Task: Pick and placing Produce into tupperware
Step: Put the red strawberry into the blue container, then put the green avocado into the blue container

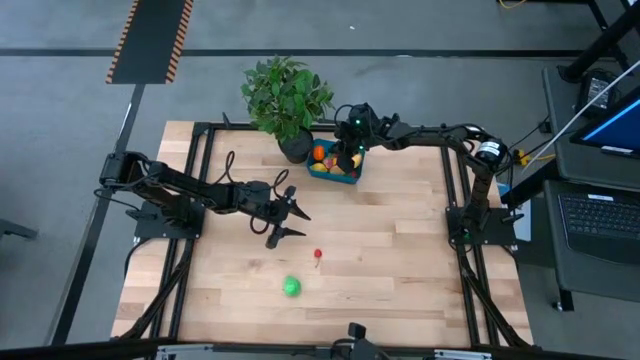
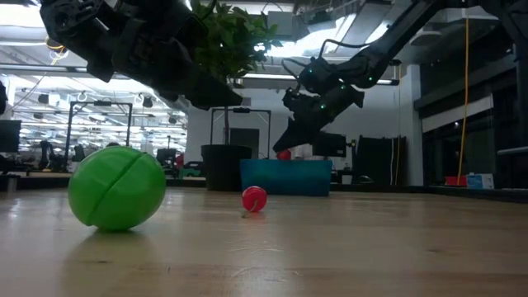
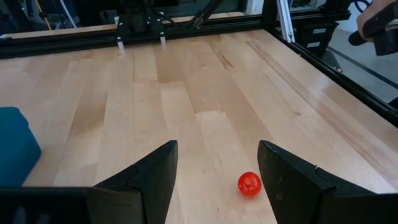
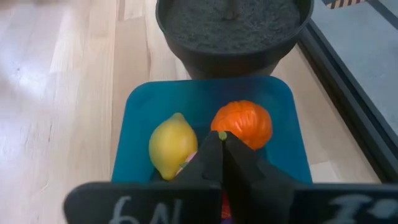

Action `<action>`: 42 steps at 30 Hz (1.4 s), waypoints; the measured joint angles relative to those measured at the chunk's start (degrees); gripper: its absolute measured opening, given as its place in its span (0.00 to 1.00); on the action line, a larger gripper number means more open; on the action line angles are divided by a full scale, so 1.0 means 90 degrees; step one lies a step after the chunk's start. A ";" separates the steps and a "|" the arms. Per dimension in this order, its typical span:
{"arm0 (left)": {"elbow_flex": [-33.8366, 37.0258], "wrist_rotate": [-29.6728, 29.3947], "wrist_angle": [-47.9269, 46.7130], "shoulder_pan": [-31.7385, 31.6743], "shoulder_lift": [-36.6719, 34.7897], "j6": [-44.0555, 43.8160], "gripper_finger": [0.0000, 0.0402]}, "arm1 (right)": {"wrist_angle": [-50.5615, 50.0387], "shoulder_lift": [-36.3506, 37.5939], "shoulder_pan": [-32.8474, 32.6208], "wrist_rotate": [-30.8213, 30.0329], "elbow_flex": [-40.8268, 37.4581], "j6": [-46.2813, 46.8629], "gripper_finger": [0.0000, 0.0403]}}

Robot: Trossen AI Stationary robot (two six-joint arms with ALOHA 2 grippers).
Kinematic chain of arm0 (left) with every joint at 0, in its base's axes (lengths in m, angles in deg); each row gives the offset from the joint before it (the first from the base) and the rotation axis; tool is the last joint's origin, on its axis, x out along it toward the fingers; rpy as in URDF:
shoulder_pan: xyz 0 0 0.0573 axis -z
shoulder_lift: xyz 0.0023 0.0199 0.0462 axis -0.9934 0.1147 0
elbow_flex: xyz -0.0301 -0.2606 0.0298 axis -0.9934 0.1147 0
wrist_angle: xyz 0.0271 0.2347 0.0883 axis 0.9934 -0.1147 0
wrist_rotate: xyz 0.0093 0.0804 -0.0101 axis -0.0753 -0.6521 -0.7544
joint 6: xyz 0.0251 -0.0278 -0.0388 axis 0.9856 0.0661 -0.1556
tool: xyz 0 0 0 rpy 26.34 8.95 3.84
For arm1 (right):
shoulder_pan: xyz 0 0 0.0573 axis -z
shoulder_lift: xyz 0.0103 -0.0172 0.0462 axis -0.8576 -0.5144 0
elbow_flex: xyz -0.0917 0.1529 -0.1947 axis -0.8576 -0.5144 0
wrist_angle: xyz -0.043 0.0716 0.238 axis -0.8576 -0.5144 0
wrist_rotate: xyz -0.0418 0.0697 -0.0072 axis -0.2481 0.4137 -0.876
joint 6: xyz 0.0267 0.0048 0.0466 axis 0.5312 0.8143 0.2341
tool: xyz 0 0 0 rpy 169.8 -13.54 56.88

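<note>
On the wooden table [image 1: 400,250], the tupperware [image 1: 352,176] lies slightly askew.

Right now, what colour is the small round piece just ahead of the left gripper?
Red. The small round piece shows best in the left wrist view, lying beyond the left gripper.

My teal-blue container [image 1: 352,176] sits at the table's twelve o'clock edge, a shallow rectangle with rounded corners, flat on the wood and touching the dark plant pot. Inside lie a yellow lemon [image 4: 172,146] and an orange [image 4: 244,124], side by side and close together, the orange on the pot's side. Something pink and purple shows beneath them, too hidden to name. Near the table's middle rests a small red piece [image 1: 318,254]. At its seven o'clock, nearby but apart, lies a round green piece [image 1: 291,286] with a seam across it.
</note>
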 joint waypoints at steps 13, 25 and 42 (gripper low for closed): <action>0.0000 0.0000 0.0000 -0.0001 0.0000 -0.0005 0.53 | -0.0020 0.0000 0.0000 -0.0002 0.0000 -0.0003 0.07; 0.0000 0.0001 0.0000 0.0006 0.0000 -0.0023 0.53 | -0.0020 0.0000 0.0000 -0.0024 -0.0002 -0.0018 0.08; 0.0000 0.0001 0.0004 -0.0018 -0.0002 -0.0153 0.53 | -0.0781 0.0496 -0.0159 -0.0028 0.0239 0.0333 0.08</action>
